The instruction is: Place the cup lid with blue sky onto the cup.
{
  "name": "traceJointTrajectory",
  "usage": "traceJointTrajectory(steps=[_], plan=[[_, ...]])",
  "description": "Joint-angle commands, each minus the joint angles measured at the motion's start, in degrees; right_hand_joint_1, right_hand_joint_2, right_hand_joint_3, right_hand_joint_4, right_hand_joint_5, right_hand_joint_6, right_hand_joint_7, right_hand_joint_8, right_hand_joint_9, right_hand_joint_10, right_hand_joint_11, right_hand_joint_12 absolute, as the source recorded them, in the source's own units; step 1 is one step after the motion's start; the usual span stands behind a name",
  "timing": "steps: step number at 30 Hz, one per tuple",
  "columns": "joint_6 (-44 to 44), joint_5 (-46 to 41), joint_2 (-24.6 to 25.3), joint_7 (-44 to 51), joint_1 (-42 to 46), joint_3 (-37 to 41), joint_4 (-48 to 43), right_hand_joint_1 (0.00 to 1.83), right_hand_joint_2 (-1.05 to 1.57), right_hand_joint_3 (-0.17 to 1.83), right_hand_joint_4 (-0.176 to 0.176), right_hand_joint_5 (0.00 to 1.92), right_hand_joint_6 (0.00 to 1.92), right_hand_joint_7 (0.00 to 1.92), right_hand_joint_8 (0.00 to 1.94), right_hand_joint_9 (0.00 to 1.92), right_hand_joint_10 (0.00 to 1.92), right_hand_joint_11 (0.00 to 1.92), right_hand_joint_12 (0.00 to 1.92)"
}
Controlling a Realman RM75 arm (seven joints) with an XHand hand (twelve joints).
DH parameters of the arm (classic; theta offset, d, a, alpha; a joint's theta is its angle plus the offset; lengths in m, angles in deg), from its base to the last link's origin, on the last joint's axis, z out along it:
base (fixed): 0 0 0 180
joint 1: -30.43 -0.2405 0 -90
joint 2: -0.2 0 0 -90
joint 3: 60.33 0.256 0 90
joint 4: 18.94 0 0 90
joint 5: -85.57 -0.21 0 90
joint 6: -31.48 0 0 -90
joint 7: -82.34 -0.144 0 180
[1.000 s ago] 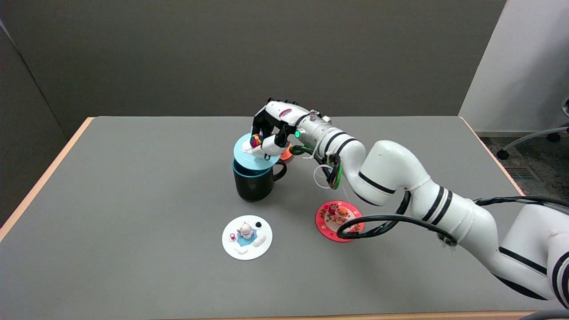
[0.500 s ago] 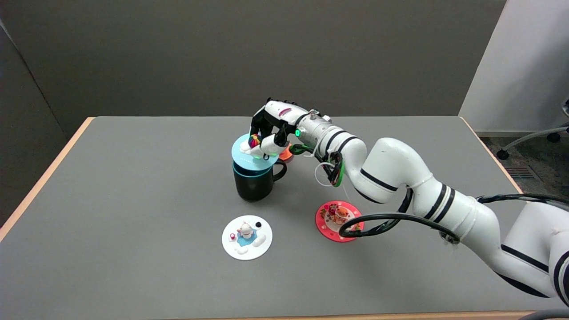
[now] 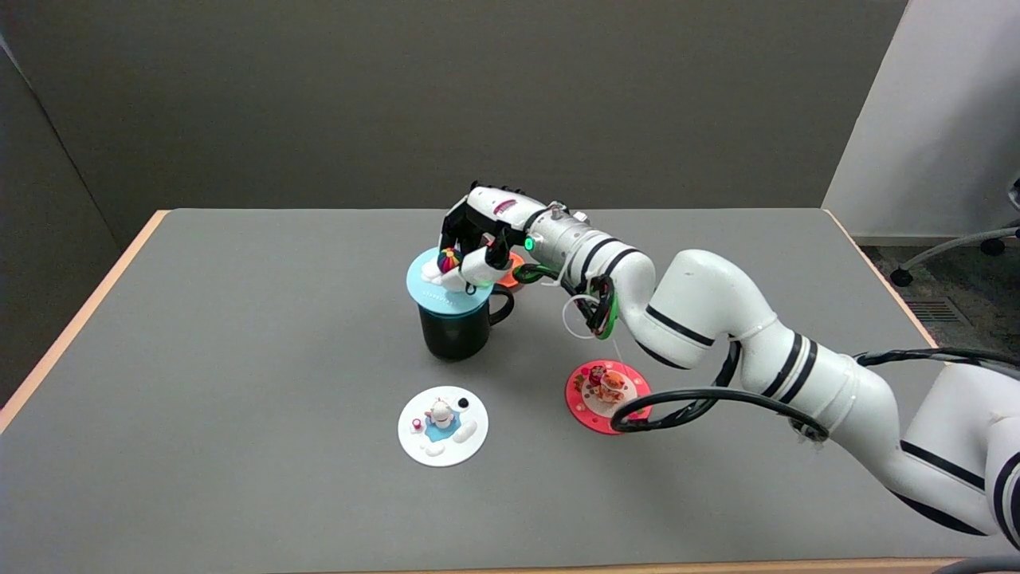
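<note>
Change: since a second ago my right hand [image 3: 478, 243] has carried the blue lid [image 3: 448, 281] left and down; it is still held just above the cup's rim, not yet seated, overhanging a little to the left.
Grip: my fingers [image 3: 472, 269] are curled around the small figure on top of the lid, pinching it.
Cup: black mug, upright mid-table, handle pointing right.
Nearby: a white lid [image 3: 443, 426] lies flat in front of the cup; a red lid [image 3: 606, 395] lies to its right, partly crossed by my arm's black cable [image 3: 685, 399].
Behind: an orange lid [image 3: 510, 275] peeks out under my wrist, mostly hidden.
</note>
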Motion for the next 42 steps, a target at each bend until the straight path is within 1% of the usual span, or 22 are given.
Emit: traceJointTrajectory(steps=[1, 26, 28, 29, 30, 35, 39, 42], plan=[[0.56, -1.08, -0.07, 0.49, 1.06, -0.17, 0.81, 1.20, 1.12, 0.14, -0.081, 0.82, 1.09, 0.87, 1.36, 0.48, 1.23, 0.45, 0.25], [0.00, -1.08, -0.23, 0.49, 1.62, 0.31, 1.14, 1.20, 1.12, 0.15, -0.078, 0.81, 1.09, 0.87, 1.37, 0.47, 1.23, 0.45, 0.26], [0.00, -1.08, -0.23, 0.49, 1.70, 0.31, 1.29, 1.20, 1.12, 0.16, -0.071, 0.81, 1.10, 0.86, 1.37, 0.47, 1.23, 0.45, 0.26], [0.00, -1.08, -0.23, 0.49, 1.70, 0.32, 1.29, 1.19, 1.14, 0.13, -0.060, 0.79, 1.12, 0.84, 1.40, 0.52, 1.12, 0.38, 0.40], [0.00, -1.08, -0.23, 0.49, 1.70, 0.39, 1.29, 1.19, 1.12, 0.16, -0.064, 0.81, 1.11, 0.85, 1.38, 0.47, 1.21, 0.44, 0.28], [0.00, -1.08, -0.23, 0.49, 1.70, 0.39, 1.38, 1.19, 1.13, 0.15, -0.059, 0.80, 1.12, 0.85, 1.39, 0.46, 1.23, 0.45, 0.25], [0.00, -1.08, -0.23, 0.49, 1.70, 0.39, 1.54, 1.18, 1.14, 0.15, -0.049, 0.80, 1.13, 0.83, 1.40, 0.45, 1.20, 0.44, 0.27], [0.00, -1.08, -0.23, 0.49, 1.70, 0.39, 1.53, 1.18, 1.13, 0.16, -0.047, 0.80, 1.13, 0.83, 1.40, 0.45, 1.20, 0.44, 0.27]])
